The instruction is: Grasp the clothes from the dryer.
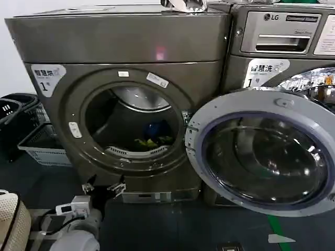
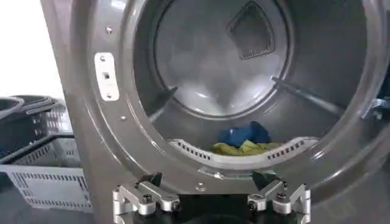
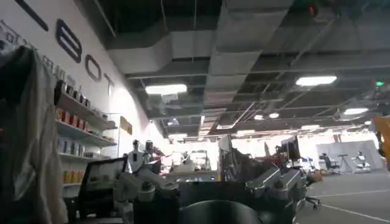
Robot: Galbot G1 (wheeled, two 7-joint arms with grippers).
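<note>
You're on the approach, nothing grasped yet. In the head view your left gripper (image 1: 103, 187) sits low at the lower left of the frame, just below the dryer (image 1: 120, 47) porthole, fingers spread wide and holding nothing. The left wrist view confirms it: both fingertips (image 2: 145, 201) splay apart along the bottom edge of the frame, with the open drum straight ahead.

The clothes (image 1: 152, 140) lie on the drum floor, just behind the lower lip of the opening, a little right of centre in the head view. From the wrist they show as a yellow-green heap with a dark blue piece (image 2: 244, 133) on top, sitting in the lower middle of the frame, partly hidden by the pale perforated rim (image 2: 237, 158) in front.

The door (image 1: 261, 151) is swung fully open at the right of the head view, well clear of your line in.

Your right gripper (image 3: 207, 192) points away into the room, with ceiling lights beyond it; its fingers look spread, and it's idle.

Next, I'd judge you need to lift the left gripper over that lip, push forward into the drum, drift slightly right, then drop onto the bundle. Mind the rim: coming in too low looks likely to catch it.
</note>
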